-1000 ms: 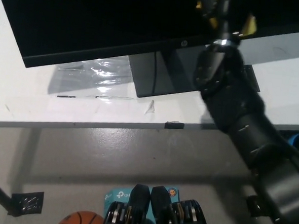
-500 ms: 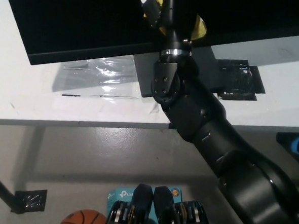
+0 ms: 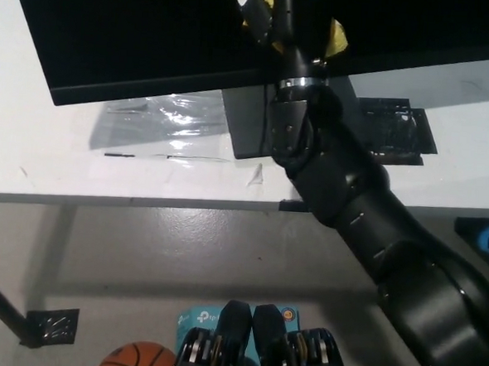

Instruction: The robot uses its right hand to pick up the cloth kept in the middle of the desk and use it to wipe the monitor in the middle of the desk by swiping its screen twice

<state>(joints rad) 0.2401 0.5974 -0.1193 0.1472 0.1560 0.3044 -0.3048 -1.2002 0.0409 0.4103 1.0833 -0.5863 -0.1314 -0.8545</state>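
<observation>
Head view, steep downward angle. White desk [image 3: 47, 158] across upper half, grey floor below its front edge. Black monitor [image 3: 154, 36] filling top of frame, screen dark, lower bezel running diagonally from left up to right; dark grey stand base [image 3: 246, 129] on desk beneath it. Black right arm entering from bottom right, reaching up across desk edge and over stand base to the screen. Right hand [image 3: 276, 11] at top centre against the screen, mostly cut off by frame edge; fingers appear clamped on yellow cloth [image 3: 336, 38], patches of yellow visible on both sides of the wrist. Cloth pressed at lower part of screen near bezel. Clear plastic sheet [image 3: 161, 120] flat on desk left of stand base. Black patch [image 3: 393, 130] on desk right of stand. Orange basketball [image 3: 134, 360] on floor, bottom left. Left hand out of view.
</observation>
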